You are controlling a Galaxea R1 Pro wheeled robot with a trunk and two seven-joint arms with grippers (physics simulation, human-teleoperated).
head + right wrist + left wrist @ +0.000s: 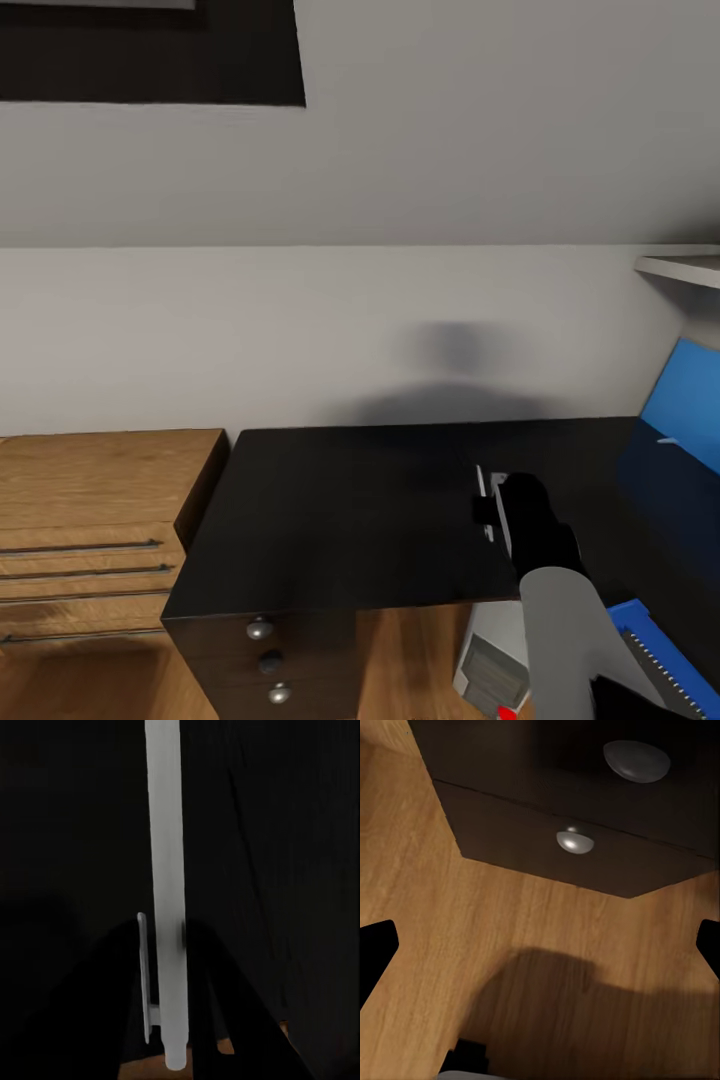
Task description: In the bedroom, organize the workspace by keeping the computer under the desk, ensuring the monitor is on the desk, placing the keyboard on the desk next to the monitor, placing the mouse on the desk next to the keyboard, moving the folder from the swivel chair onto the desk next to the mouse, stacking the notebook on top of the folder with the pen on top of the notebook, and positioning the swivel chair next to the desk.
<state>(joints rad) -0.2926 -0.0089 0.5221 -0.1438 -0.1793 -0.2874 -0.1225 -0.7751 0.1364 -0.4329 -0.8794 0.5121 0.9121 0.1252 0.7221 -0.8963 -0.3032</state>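
Your right gripper (487, 510) hovered over the black top of the desk (350, 510), its fingers clamped on the pen (166, 892), a white stick held upright between them. Your left gripper (540, 945) faced the wooden floor (450, 945) beside the desk's dark drawers (577, 855), fingers spread wide and empty. A wooden drawer chest (90, 520) stood just beside the desk
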